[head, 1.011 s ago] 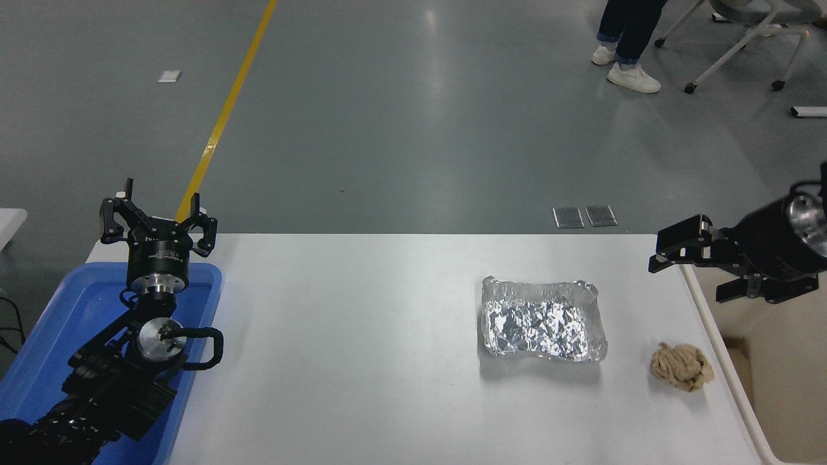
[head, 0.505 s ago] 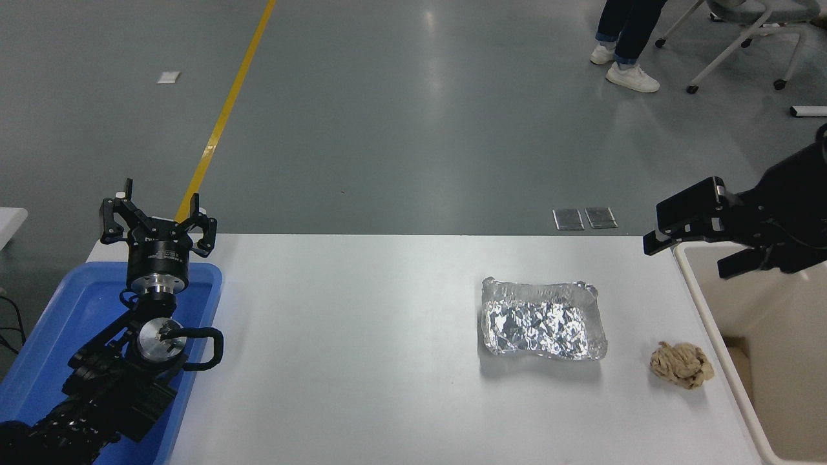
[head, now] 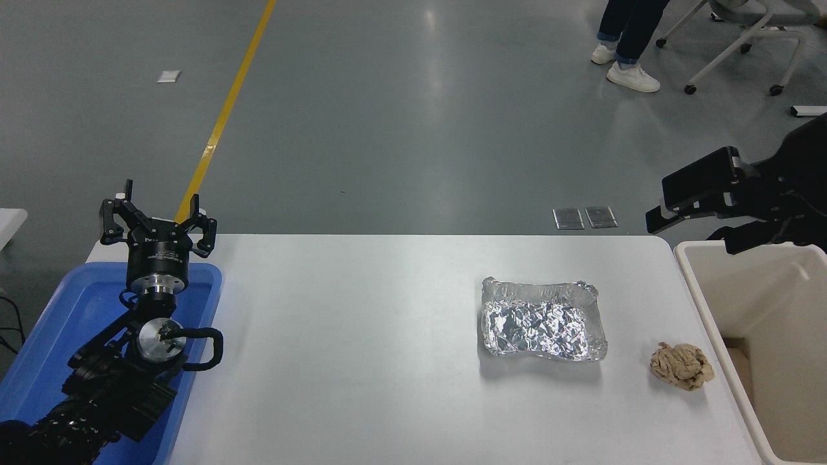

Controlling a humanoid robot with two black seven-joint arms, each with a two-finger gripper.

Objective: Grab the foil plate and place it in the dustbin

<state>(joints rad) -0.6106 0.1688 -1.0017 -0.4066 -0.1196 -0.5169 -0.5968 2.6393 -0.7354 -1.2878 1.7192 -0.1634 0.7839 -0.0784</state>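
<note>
- Two arms in frame; the left arm sits parked at lower left over the blue tray [head: 39,336], its left gripper [head: 157,216] pointing up-frame with fingers splayed, holding nothing.
- Lower right: crumpled tan paper ball [head: 681,366] on the white table [head: 362,336], near the table's right edge.
- Just left of it, right of centre: foil plate [head: 544,320], flat on the table, open side up, untouched.
- Right edge: dustbin [head: 704,290], cream, standing off the table's right side, rim beside the table edge.
- Right gripper [head: 691,206], upper right: released and empty. Over the last second it has risen from table-edge level and drawn back toward the right edge, uncovering the bin's rim.
- Judgement: pickup not begun; arm moving away from the plate, not toward it, so a full reach down and left is needed.
- Top right, far floor: a person's legs [head: 630,45] and a wheeled chair [head: 743,39].
</note>
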